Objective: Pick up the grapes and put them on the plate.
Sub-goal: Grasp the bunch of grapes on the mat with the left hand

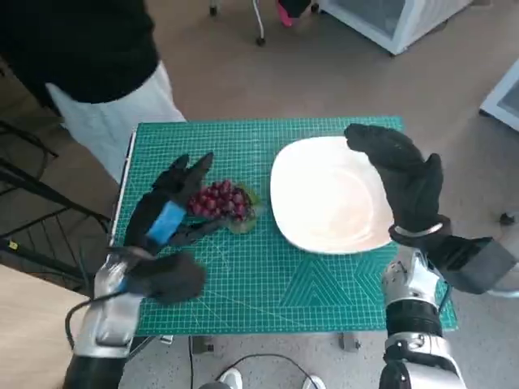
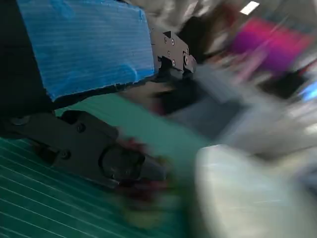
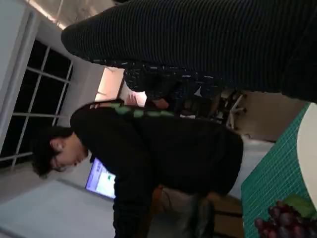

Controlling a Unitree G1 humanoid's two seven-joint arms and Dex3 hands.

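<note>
In the head view, a green cutting mat (image 1: 268, 267) covers the small table. The grapes (image 1: 219, 199), a dark red bunch with a green leaf, lie on the mat left of its middle, just beside the white plate (image 1: 324, 198), which sits toward the mat's right edge with nothing on it. The left hand (image 1: 166, 215) reaches in from the mat's left edge, its fingers spread above the mat by the bunch, not yet touching it; the grapes rest on the mat, not lifted. The right hand (image 1: 401, 174) hovers over the plate's right rim, fingers loosely apart, holding nothing.

The left wrist view is blurred: black fingers (image 2: 124, 163) hover above something dark red, with the plate's pale rim beside.

In the right wrist view, a person (image 3: 148, 153) in black leans near the mat's far edge, and the grapes show at the corner.
</note>
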